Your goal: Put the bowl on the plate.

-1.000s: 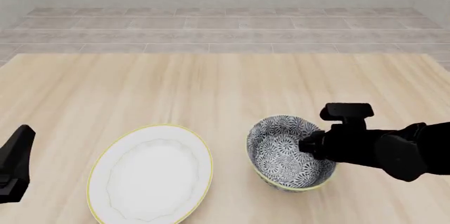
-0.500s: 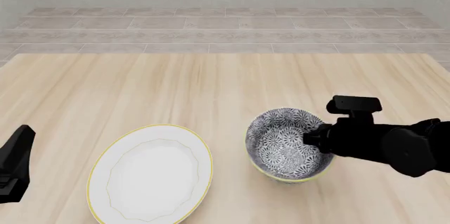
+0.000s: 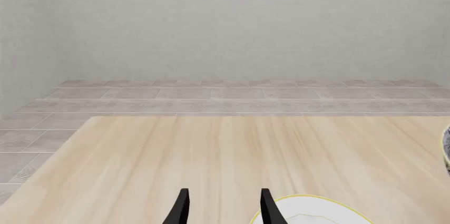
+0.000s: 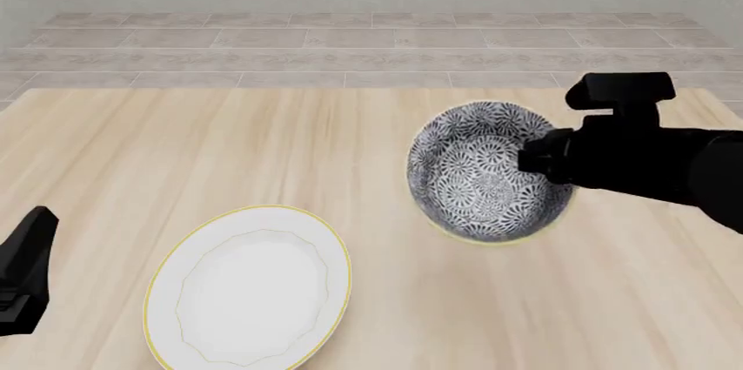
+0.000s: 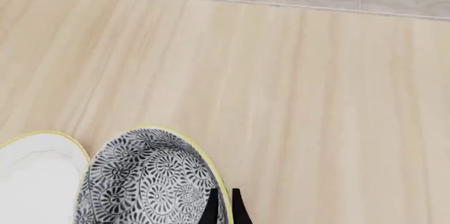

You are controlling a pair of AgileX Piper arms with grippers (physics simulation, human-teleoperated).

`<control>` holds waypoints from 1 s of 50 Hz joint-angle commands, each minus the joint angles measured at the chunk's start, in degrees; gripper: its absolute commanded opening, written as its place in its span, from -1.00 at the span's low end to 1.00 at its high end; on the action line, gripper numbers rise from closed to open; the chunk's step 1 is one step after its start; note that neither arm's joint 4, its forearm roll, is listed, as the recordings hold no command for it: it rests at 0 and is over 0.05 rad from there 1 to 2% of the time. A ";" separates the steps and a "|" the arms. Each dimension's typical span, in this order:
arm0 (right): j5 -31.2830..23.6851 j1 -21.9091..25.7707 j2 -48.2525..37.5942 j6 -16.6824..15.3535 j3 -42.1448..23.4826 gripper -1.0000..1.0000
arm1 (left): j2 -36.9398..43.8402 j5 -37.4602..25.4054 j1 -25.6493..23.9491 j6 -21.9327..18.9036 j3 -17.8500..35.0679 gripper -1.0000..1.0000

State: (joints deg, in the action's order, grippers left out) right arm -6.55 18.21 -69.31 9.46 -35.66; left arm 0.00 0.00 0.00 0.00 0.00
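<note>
You have the bowl [image 4: 488, 170] pinched by its right-hand wall in the right gripper [image 5: 222, 206], fingers closed thin over the rim, one inside and one outside. It looks tilted and lifted clear of the table [image 4: 232, 144], toward the right edge, so the pickup seems done. The plate [image 4: 247, 287] lies bare near the front edge, well apart to the left. What's left: carry across, lower, release. Your left gripper [image 3: 223, 208] idles, fingers spread, by the plate's rim.
</note>
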 commanded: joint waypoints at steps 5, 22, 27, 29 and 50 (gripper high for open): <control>-4.47 2.34 3.94 -1.53 -8.28 -1.00 | 0.00 0.00 0.00 0.00 0.00 1.00; -4.52 6.90 -0.76 -1.00 -17.73 -1.00 | 0.00 0.00 0.00 0.00 0.00 1.00; -2.97 7.78 -2.86 -0.57 -18.13 -1.00 | 0.00 0.00 0.00 0.00 0.00 1.00; -2.03 8.04 -4.27 0.09 -18.11 -1.00 | 0.00 0.00 0.00 0.00 0.00 1.00; 0.78 11.15 -9.97 1.74 -21.86 -1.00 | 0.00 0.00 0.00 0.00 0.00 1.00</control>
State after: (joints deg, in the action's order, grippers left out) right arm -7.36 27.48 -76.76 10.53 -55.73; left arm 0.00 0.00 0.00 0.00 0.00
